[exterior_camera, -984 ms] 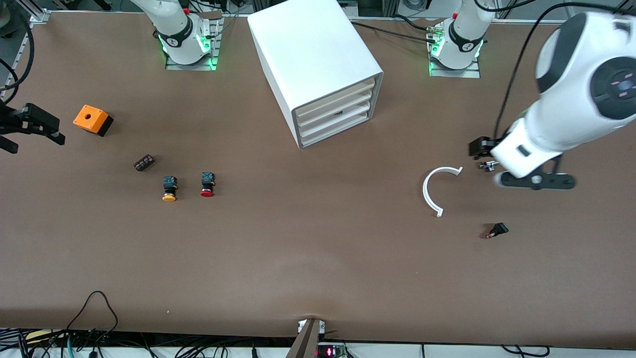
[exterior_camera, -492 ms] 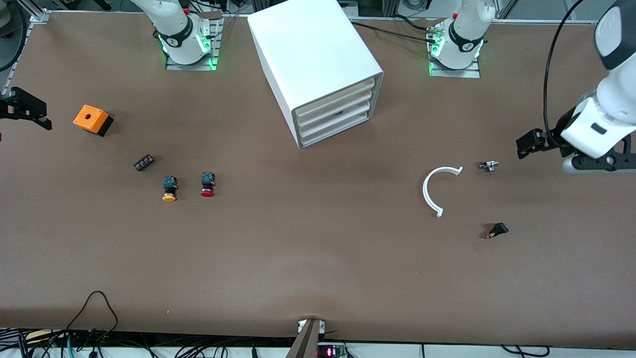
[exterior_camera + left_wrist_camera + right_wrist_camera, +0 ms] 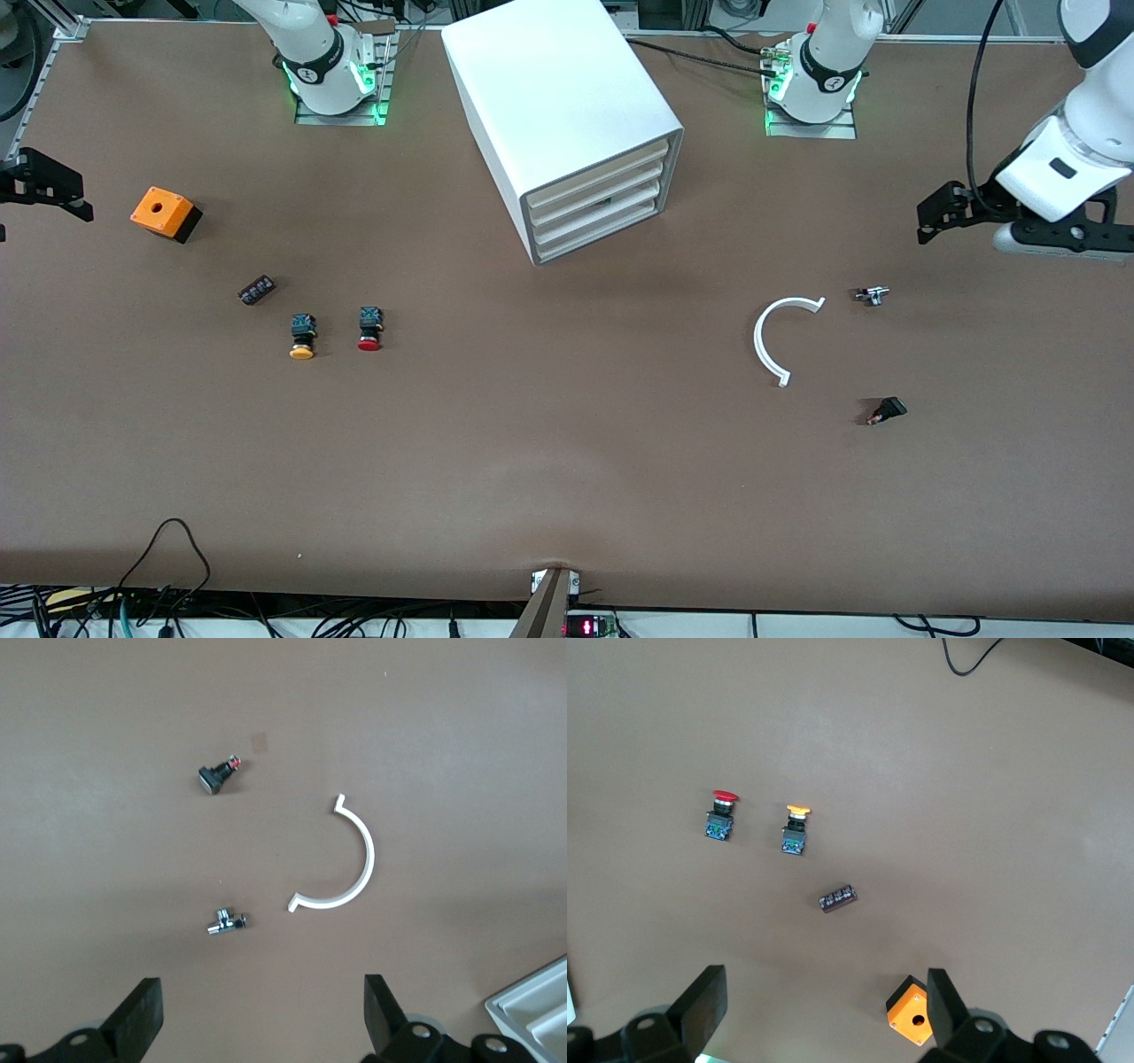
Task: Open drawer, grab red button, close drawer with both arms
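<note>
— Left gripper (image 3: 930,221) first: from the front camera we see it hanging over bare table at the left arm's end. The right gripper (image 3: 66,190) hangs over the table edge at the right arm's end. Where's our target?

— The shallow white drawer with the cream front (image 3: 595,196), second from the top of the white four-drawer cabinet (image 3: 558,97), looks fully shut. The small red-capped push button with a black body and blue end (image 3: 369,330) lies on the table, nearer the camera than the cabinet, just beside its orange-capped twin (image 3: 302,338).

— And the left wrist view?

— The left gripper (image 3: 261,1023) is spread wide, holding nothing and touching nothing. A corner of the cabinet (image 3: 536,1010) shows.

— The right wrist view?

— The same: the right gripper (image 3: 824,1005) gapes, empty, above the table, with the button (image 3: 722,815) well apart from it.

— So opening comes first, we'd judge. We should approach square to the drawer front, catch only the second front, and pull straight along its slide so the cabinet doesn't drag.
</note>
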